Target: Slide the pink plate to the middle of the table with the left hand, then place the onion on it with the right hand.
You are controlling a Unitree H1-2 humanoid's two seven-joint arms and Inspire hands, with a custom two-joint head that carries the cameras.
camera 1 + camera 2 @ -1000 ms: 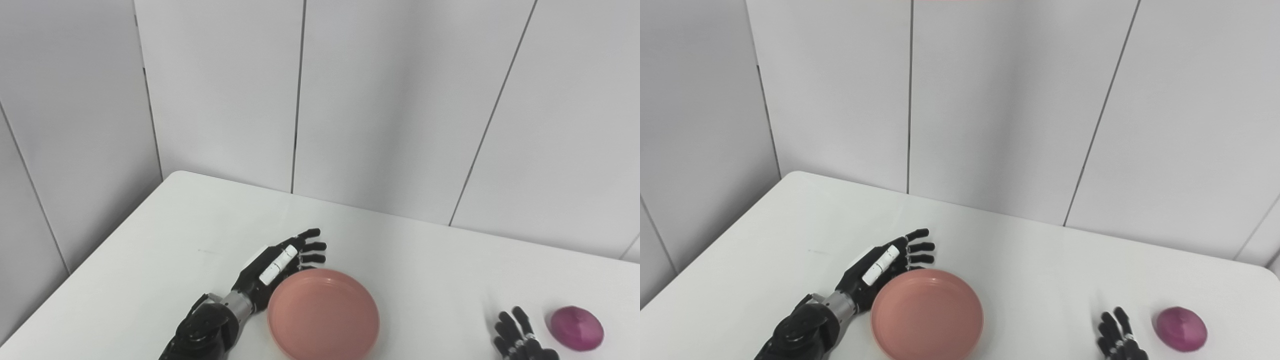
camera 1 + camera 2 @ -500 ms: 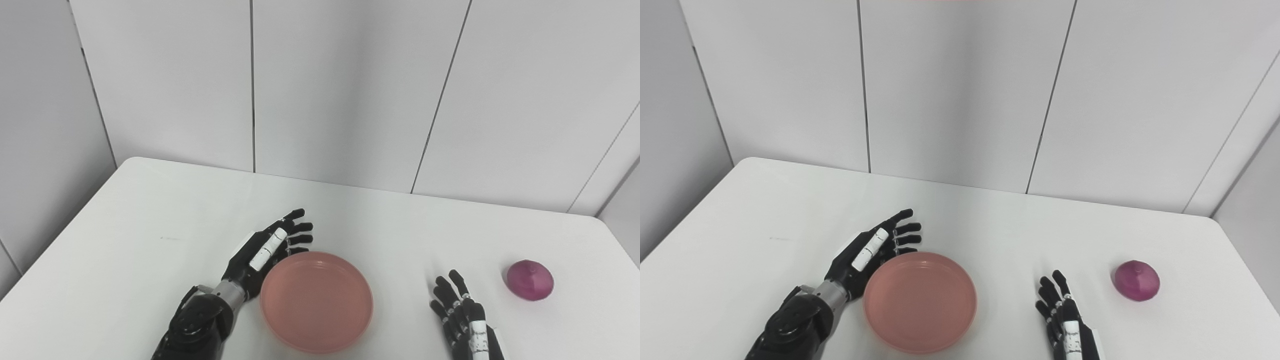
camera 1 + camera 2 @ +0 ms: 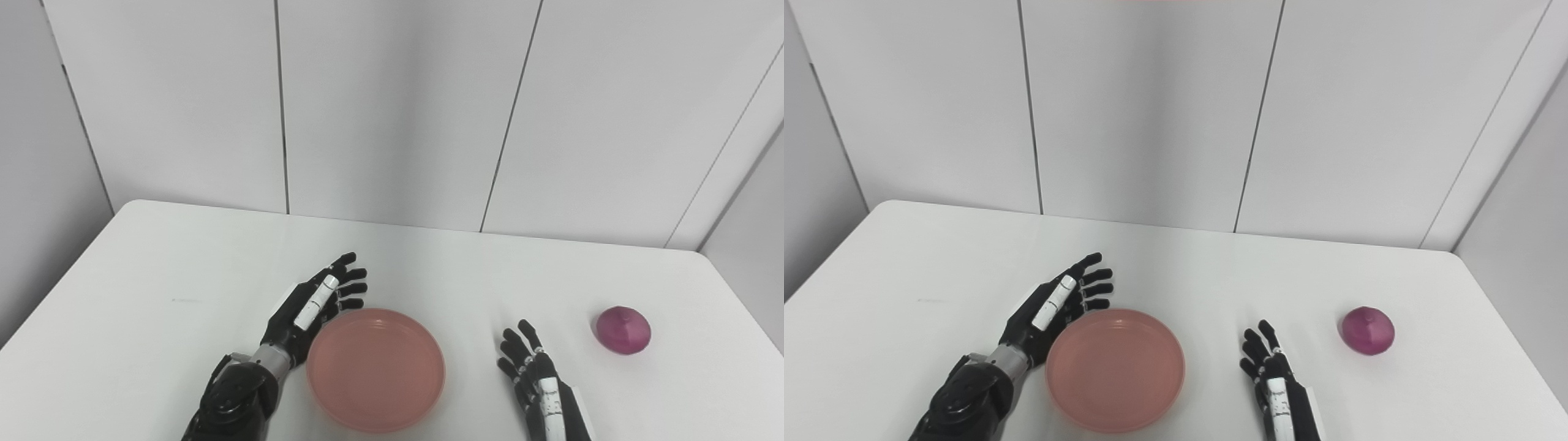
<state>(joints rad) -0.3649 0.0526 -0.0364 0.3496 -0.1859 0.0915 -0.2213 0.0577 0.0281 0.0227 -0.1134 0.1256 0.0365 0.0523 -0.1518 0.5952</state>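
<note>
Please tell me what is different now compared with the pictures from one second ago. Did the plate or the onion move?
Mostly the camera turned: the whole scene shifted left, so the right robot hand shows more fully. The pink plate and the onion have not visibly moved on the table. The left robot hand is still open against the plate's left rim, perhaps eased back slightly. The right robot hand remains open, apart from the onion. Nothing was grasped or released.

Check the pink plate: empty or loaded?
Empty. The pink plate shows only its bare inside; the onion lies apart on the table, to its right.
</note>
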